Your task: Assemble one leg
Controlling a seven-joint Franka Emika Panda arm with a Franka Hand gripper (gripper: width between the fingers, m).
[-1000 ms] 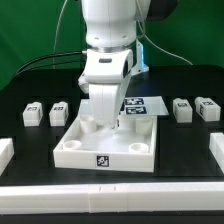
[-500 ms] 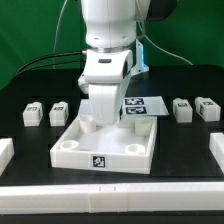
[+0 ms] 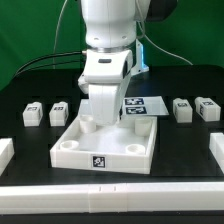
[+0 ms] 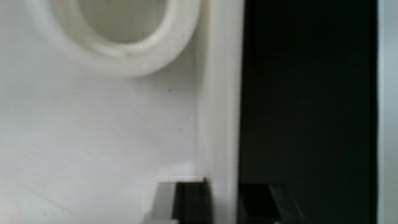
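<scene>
Four small white legs with tags lie on the black table, two at the exterior view's left (image 3: 32,113) (image 3: 59,112) and two at its right (image 3: 182,108) (image 3: 207,108). The large white square tray (image 3: 100,150) sits in the middle. My gripper (image 3: 114,117) is lowered onto the tray's far wall. In the wrist view the gripper (image 4: 226,205) has one dark finger (image 4: 187,203) on each side of the tray's wall (image 4: 217,120), shut on it. A round corner socket (image 4: 116,30) shows on the tray's floor. No leg is held.
The marker board (image 3: 143,104) lies behind the tray at the exterior view's right of my hand. White rails border the table at the left (image 3: 5,150), the right (image 3: 217,150) and along the front (image 3: 110,195). A green backdrop stands behind.
The tray has shifted slightly toward the exterior view's left and turned a little between one second ago and half a second ago. My gripper has shut on the tray's wall.
</scene>
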